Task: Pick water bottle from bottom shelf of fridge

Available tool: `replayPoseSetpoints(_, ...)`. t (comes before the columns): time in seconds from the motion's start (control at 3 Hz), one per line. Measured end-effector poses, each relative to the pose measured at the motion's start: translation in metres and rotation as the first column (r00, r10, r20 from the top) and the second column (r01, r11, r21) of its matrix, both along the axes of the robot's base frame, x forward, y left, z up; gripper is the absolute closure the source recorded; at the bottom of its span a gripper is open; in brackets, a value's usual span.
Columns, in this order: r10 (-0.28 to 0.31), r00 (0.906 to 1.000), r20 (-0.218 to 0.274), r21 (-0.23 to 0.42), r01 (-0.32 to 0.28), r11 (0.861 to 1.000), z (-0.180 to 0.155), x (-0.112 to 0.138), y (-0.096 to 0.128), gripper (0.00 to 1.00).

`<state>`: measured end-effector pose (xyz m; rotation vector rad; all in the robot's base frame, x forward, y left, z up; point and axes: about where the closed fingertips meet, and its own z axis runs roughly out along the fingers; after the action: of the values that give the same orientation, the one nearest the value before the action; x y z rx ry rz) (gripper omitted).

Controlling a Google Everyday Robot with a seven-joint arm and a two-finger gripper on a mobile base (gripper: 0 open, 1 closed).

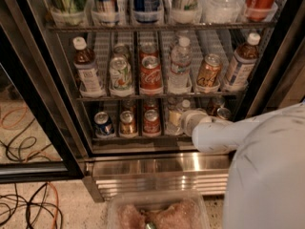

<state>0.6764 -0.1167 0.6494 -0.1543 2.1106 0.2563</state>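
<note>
Hanging at bottom shelf, pincer seemingly against water bottle.

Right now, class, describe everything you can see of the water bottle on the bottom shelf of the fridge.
The water bottle is small and looks like clear plastic, with a white cap and a pale label. It stands upright on the bottom shelf of the fridge, in the lane just right of the red can. The robot's white end effector is at the bottle's right side and hides part of it. Whether the two are touching cannot be told.
</note>
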Motion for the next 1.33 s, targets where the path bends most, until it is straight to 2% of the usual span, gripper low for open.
replayPoseSetpoints(0.67, 0.009, 0.9994, -0.032, 0.004, -0.009, 1.0, -0.002, -0.016, 0.007, 1.0)
replayPoseSetpoints(1.33, 0.018, 0.9959, -0.088, 0.015, -0.017, 1.0, -0.007, -0.037, 0.009, 1.0)
